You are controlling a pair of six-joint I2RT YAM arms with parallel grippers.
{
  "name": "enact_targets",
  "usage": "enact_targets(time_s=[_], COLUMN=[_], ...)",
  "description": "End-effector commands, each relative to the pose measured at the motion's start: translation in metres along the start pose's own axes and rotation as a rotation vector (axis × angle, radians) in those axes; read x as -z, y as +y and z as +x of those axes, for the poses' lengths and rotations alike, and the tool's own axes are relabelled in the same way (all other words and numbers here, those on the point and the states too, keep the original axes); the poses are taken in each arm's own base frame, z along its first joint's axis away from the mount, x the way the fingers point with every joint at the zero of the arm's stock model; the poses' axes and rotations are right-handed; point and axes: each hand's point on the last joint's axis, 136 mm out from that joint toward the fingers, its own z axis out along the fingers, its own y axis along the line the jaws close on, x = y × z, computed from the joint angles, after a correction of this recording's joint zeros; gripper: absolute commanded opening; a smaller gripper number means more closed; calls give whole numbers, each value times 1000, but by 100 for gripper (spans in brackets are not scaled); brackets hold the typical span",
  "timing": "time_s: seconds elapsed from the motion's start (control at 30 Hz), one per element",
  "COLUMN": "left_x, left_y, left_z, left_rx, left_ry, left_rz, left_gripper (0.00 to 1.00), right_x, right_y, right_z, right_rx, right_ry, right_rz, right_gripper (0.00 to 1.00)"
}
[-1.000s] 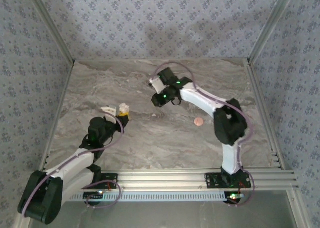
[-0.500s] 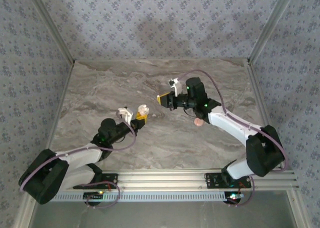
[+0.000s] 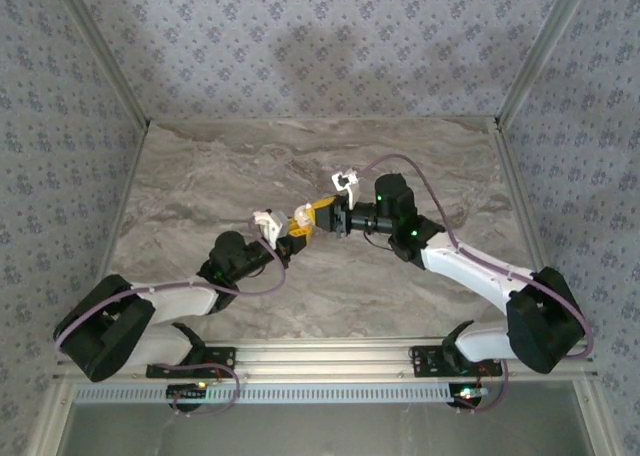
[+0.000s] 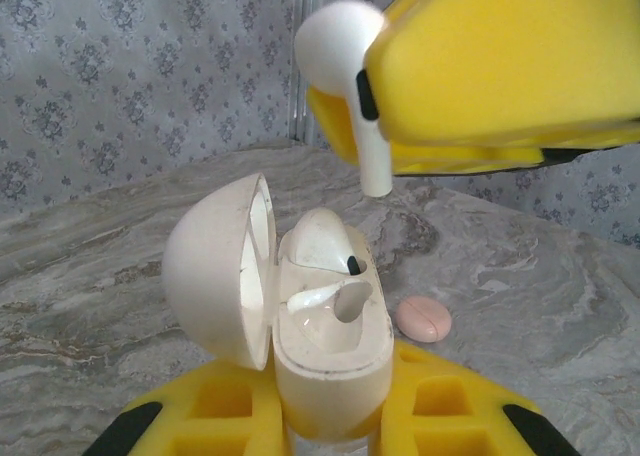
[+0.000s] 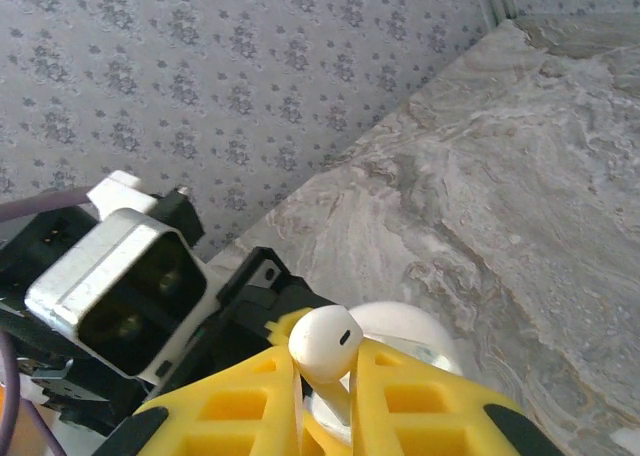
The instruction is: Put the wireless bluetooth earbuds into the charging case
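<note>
In the left wrist view, my left gripper is shut on the white charging case, which it holds upright with its lid swung open to the left. One white earbud sits in the case's far slot, and the near slot is an open hole. A second earbud hangs stem-down just above the case, pinched in the yellow fingers of my right gripper. From the right wrist, that earbud covers part of the case. From above, the grippers meet mid-table.
A small pink round disc lies on the marble table just right of the case. The left arm's wrist camera housing sits close in front of the right gripper. Patterned walls enclose the table.
Both arms have moved toward each other over mid-table. The right gripper has brought its earbud up to just above the open case, which the left gripper carried rightward.
</note>
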Motion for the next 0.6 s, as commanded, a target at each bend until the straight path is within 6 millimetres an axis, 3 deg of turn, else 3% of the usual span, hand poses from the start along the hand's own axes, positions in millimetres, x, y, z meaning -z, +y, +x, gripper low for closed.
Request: enact_targets(time_s=[0.0,0.57], left_x=[-7,-7], left_y=[-8,-5], left_z=[-29,-40], left_rx=[-35,-14], left_ry=[-90,-117], left_rz=[34,6], left_gripper=[9,9], right_x=[2,-1], right_y=[6,-2], right_z=[-4,16], right_rx=[58,124], right_ry=[-25,43], right_rz=[5,82], right_gripper=[18,18])
